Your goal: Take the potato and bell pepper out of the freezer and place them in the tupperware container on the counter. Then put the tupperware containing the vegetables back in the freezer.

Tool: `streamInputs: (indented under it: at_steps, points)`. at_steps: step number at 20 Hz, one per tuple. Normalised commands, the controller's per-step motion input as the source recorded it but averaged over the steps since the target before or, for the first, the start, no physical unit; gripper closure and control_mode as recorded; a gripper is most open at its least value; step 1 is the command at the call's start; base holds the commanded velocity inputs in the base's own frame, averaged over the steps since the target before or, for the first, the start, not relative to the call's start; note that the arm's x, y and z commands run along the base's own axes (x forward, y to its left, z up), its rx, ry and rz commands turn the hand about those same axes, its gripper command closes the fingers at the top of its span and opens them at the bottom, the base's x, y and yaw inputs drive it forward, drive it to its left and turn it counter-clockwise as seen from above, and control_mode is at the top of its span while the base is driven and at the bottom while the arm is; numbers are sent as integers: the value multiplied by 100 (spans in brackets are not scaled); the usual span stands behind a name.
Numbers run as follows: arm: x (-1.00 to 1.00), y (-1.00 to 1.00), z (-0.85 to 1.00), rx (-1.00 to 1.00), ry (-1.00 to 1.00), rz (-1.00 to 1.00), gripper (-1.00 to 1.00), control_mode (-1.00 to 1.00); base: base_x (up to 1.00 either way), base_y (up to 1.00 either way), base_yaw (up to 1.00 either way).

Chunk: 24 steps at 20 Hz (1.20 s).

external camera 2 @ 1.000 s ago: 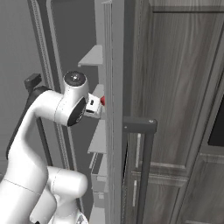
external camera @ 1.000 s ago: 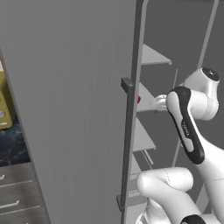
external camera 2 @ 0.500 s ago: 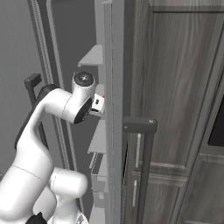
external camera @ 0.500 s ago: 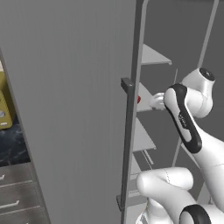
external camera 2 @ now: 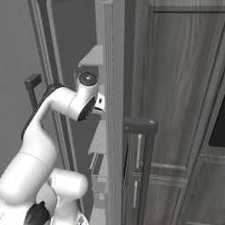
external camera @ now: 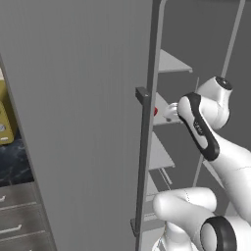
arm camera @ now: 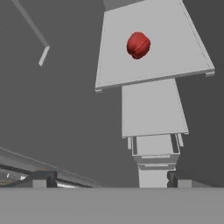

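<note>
Well apart: bell pepper [arm camera: 138,44] on shelf [arm camera: 175,61], spread fingers [arm camera: 43,179] short

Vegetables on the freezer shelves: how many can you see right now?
1: the bell pepper lies on a grey shelf inside the freezer. No potato visible; it may be hidden elsewhere.

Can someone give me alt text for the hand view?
A small red bell pepper sits alone on a thin grey freezer shelf, seen from above, with more shelves stepping down below it. The gripper is open, its two dark fingertips set wide apart at the bottom, well short of the pepper.
</note>
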Motion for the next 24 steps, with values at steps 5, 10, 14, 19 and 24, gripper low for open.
streamInputs:
  at_steps: [5,10,14,19,24]
  points:
    - [33,0,-7,0,4,0,-100,-100,0,0,0]
    - [36,0,-9,0,3,0,-100,-100,0,0,0]
    - [39,-4,-16,0,1,0,-100,-100,0,0,0]
    - [45,-16,-24,0,0,0,-100,-100,0,0,0]
    - [44,-5,-25,0,0,0,-100,-100,0,0,0]
